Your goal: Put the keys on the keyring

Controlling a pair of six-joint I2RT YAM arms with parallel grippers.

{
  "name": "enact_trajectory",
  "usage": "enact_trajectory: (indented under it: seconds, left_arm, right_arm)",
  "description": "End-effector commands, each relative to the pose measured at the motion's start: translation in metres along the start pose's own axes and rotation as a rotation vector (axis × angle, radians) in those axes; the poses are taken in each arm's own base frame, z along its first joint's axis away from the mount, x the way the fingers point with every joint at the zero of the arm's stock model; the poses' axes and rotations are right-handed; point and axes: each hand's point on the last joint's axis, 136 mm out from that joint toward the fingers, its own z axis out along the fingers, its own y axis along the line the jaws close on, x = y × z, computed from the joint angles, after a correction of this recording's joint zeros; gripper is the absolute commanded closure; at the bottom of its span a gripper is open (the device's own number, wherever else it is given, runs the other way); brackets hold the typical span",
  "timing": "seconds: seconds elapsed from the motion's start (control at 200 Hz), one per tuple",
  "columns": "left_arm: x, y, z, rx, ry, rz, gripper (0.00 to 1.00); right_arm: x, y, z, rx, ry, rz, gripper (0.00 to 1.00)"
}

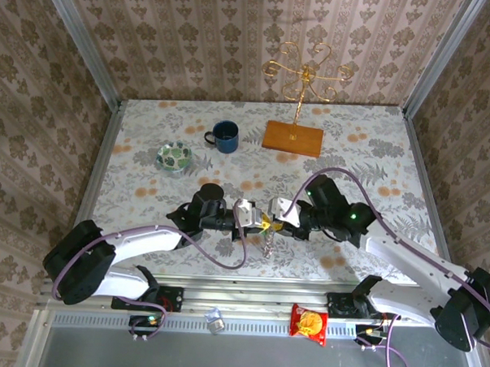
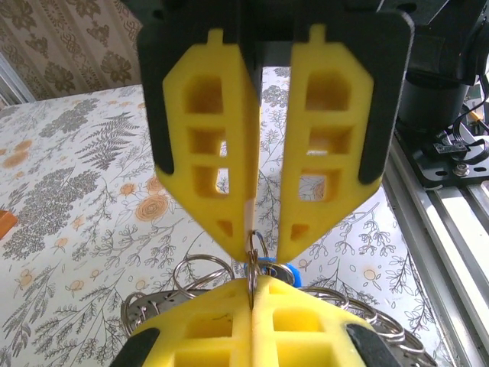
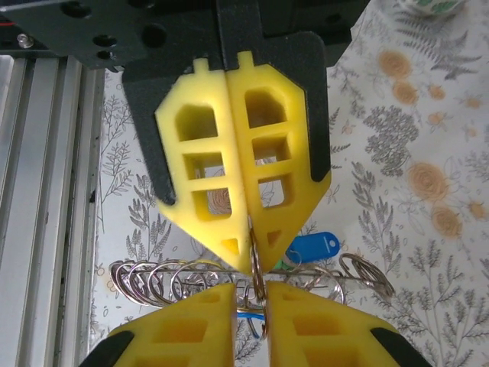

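From my screen: table (image 1: 150, 122) pale with grey fern and orange flower print; walls beige damask. Far side, I note a navy mug (image 1: 225, 136), green-patterned dish (image 1: 174, 157), orange-brown board (image 1: 292, 138) under gold wire stand (image 1: 307, 72). Gripper fingers (image 2: 206, 145) yellow; keyring (image 3: 191, 277) silvery, key tag (image 3: 312, 248) blue.

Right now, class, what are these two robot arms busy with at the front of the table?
The two arms meet nose to nose above the near part of the table. The left gripper pinches a small metal ring and the right gripper is letting go of it, with the keyring, a chain-like loop of silvery rings, hanging just below. A blue key tag hangs among the rings.
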Motion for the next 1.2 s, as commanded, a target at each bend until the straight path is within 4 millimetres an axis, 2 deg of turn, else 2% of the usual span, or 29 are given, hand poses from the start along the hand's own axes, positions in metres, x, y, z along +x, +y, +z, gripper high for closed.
enact_trajectory:
  seconds: [0.0, 0.215, 0.45, 0.57, 0.625, 0.735, 0.855, 1.075, 1.195]
  left_arm:
    - [-0.021, 0.004, -0.003, -0.017, -0.065, 0.055, 1.0]
    - [-0.021, 0.003, -0.004, -0.016, -0.074, 0.056, 1.0]
    - [-0.022, 0.002, -0.005, -0.018, -0.08, 0.056, 1.0]
    - [-0.022, 0.002, -0.006, -0.019, -0.084, 0.059, 1.0]
    - [-0.023, 0.002, -0.006, -0.019, -0.086, 0.059, 1.0]
    - [-0.023, 0.001, -0.006, -0.016, -0.089, 0.058, 1.0]
    - [-0.023, 0.001, -0.006, -0.017, -0.091, 0.06, 1.0]
    - [-0.025, 0.001, -0.007, -0.015, -0.099, 0.064, 1.0]
    - [-0.029, 0.001, -0.007, -0.019, -0.117, 0.064, 1.0]
  right_arm:
    - [-0.005, 0.002, -0.003, 0.004, -0.06, 0.022, 0.81]
    - [0.002, 0.005, -0.002, -0.001, -0.037, 0.041, 0.85]
    - [0.006, 0.005, 0.0, -0.006, -0.019, 0.046, 0.99]
    - [0.015, 0.006, 0.002, 0.0, 0.012, 0.054, 0.99]
    - [0.019, 0.007, 0.003, -0.001, 0.018, 0.06, 0.96]
    - [0.015, 0.007, 0.003, -0.002, -0.004, 0.072, 0.88]
    - [0.013, 0.007, 0.002, 0.004, -0.015, 0.074, 0.87]
    - [0.013, 0.007, 0.004, -0.002, -0.017, 0.074, 1.0]
    - [0.014, 0.008, 0.01, -0.023, -0.018, 0.085, 1.0]
